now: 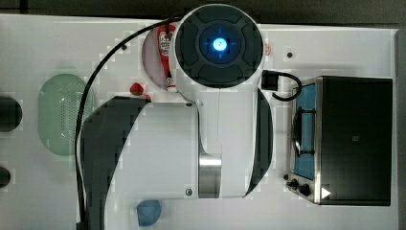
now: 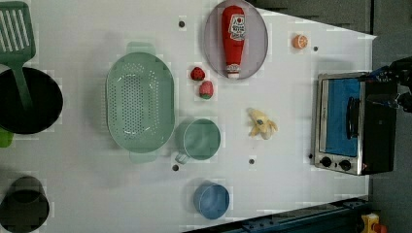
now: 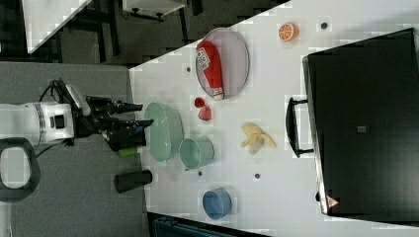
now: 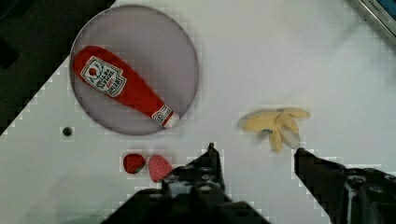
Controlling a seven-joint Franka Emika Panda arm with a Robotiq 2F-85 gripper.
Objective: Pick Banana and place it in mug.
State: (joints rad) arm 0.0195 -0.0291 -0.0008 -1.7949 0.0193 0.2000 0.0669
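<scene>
So the gripper (image 4: 254,151) had its fingers (image 4: 212,161) spread apart with nothing between them, hanging above the table (image 2: 291,194). The banana (image 4: 275,125) lay peeled open on the bare white top just past the fingertips, not in anything. Farther out, the mug (image 2: 198,140) sat empty beside the equally empty colander (image 2: 140,102). The ketchup bottle (image 4: 121,86) lay on the plate (image 4: 175,51).
</scene>
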